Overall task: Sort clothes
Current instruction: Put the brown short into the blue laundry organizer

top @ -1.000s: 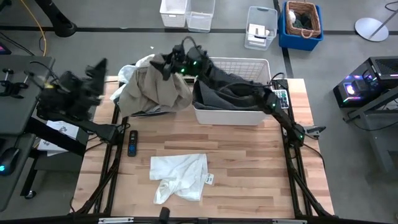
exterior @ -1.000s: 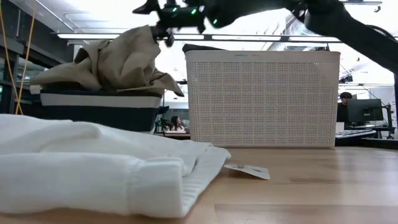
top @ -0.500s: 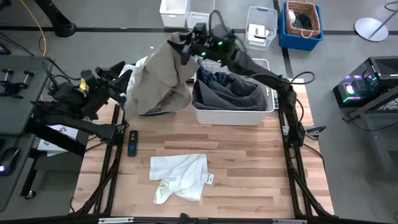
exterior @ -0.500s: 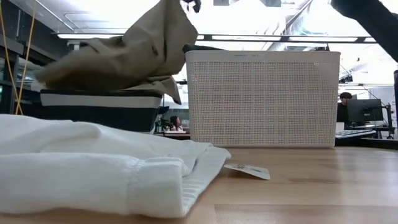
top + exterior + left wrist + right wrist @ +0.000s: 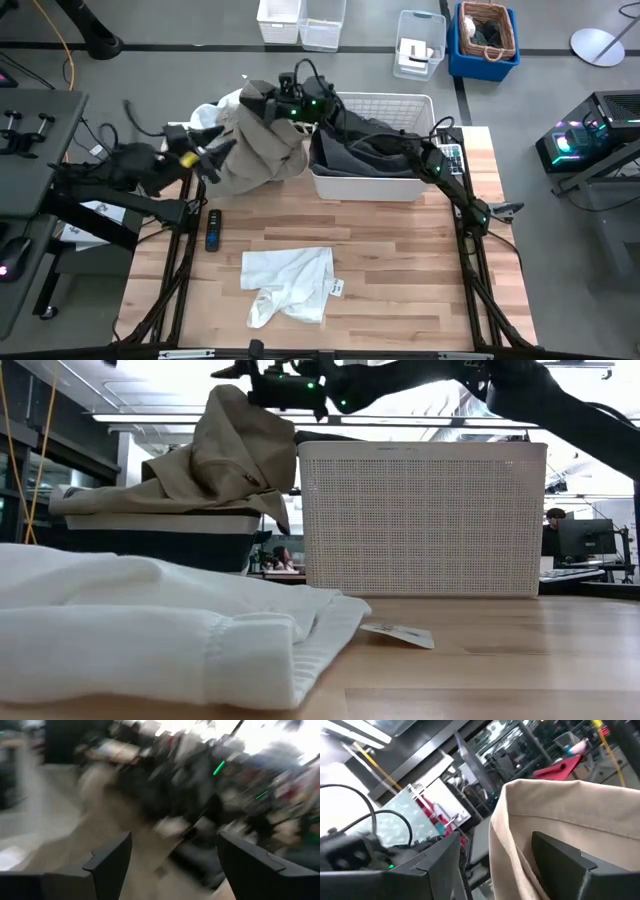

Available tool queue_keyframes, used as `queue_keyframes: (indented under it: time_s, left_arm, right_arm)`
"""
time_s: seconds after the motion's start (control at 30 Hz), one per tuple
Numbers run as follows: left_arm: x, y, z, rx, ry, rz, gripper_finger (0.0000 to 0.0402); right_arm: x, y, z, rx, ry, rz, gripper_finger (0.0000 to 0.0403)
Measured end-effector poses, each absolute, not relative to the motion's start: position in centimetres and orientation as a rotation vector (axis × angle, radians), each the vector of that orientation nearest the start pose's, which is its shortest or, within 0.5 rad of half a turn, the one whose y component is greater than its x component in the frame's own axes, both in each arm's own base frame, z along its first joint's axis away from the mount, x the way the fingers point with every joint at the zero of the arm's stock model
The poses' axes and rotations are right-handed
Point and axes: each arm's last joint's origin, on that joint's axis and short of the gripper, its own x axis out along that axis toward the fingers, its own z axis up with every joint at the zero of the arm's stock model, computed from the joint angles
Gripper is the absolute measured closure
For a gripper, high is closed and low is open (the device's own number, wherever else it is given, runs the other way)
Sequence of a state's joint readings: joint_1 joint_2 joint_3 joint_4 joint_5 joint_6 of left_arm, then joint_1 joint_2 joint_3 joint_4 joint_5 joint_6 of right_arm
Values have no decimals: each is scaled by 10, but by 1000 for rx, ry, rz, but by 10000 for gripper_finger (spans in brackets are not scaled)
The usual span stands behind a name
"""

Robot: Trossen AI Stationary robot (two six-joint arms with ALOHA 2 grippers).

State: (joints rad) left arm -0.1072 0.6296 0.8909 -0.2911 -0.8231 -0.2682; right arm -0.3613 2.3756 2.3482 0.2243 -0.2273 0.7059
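The tan garment [image 5: 255, 150] is heaped over the navy bin [image 5: 150, 545] at the table's far left, and its peak [image 5: 232, 400] rises to my right gripper [image 5: 262, 108]. That gripper reaches over the white basket [image 5: 372, 182] and is part open around the garment. My left gripper [image 5: 214, 146] is open and empty, just left of the tan heap. A white garment [image 5: 290, 285] lies flat on the near middle of the table. A dark grey garment [image 5: 375, 150] lies in the basket. Another white garment [image 5: 225, 100] shows behind the tan one. My right gripper is part open around a bunched fold at the tan garment's top [image 5: 520, 855], which runs between the two fingers [image 5: 565, 865]. The fingers come from the table's right, over the basket. The top is drawn up into a peak, and the rest lies heaped on the navy bin.
A dark remote [image 5: 213, 230] lies on the table near the left edge. A keypad-like device [image 5: 452, 155] sits right of the basket. Clear bins and a blue bin [image 5: 485, 40] stand on the floor beyond the far edge. Bare wood shows at the near right.
My right gripper lifted the tan garment high above the bin, then came back down, so the garment is heaped on the bin again with only its top rising to the part-open gripper. My left gripper has moved toward the table's right, up to the tan heap, staying open.
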Motion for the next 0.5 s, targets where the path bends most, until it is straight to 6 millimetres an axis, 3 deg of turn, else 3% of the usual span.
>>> queue_keyframes:
  time_s: [0.2,0.4,0.5]
  left_arm:
    - [154,30,338,-120,182,918,124]
    - [190,80,299,-32,334,1128,124]
    - [193,105,276,-44,442,1232,124]
  right_arm:
    - [502,-193,384,606,-253,19,161]
    - [488,-186,408,567,-257,124,162]
    - [477,-179,427,546,-260,198,162]
